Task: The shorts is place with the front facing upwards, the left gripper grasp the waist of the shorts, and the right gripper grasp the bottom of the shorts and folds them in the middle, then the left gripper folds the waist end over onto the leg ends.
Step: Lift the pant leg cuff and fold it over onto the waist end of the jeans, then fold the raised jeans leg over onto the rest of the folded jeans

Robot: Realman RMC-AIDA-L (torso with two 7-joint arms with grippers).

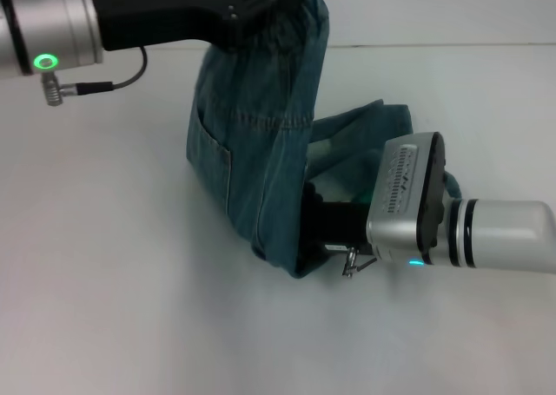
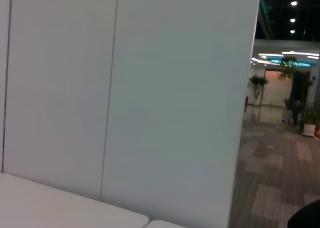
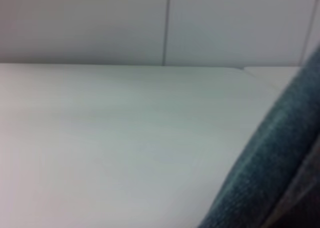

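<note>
The blue-green denim shorts (image 1: pixel 252 152) hang partly lifted off the white table (image 1: pixel 104 265), draped between my two grippers, with a patch pocket (image 1: pixel 208 156) facing left. In the head view my left gripper (image 1: pixel 263 3), all black, is raised at the top and shut on the upper end of the shorts; the waist band itself is hidden there. My right gripper (image 1: pixel 309 232), with its silver-grey wrist and blue light, is low at the right and shut on the bottom of the shorts, its fingers wrapped in the cloth. A strip of denim (image 3: pixel 265 178) shows in the right wrist view.
White wall panels (image 2: pixel 125 87) stand behind the table. The left wrist view looks past them to a corridor with potted plants (image 2: pixel 257 82). A cable (image 1: pixel 113 84) hangs from the left arm's wrist.
</note>
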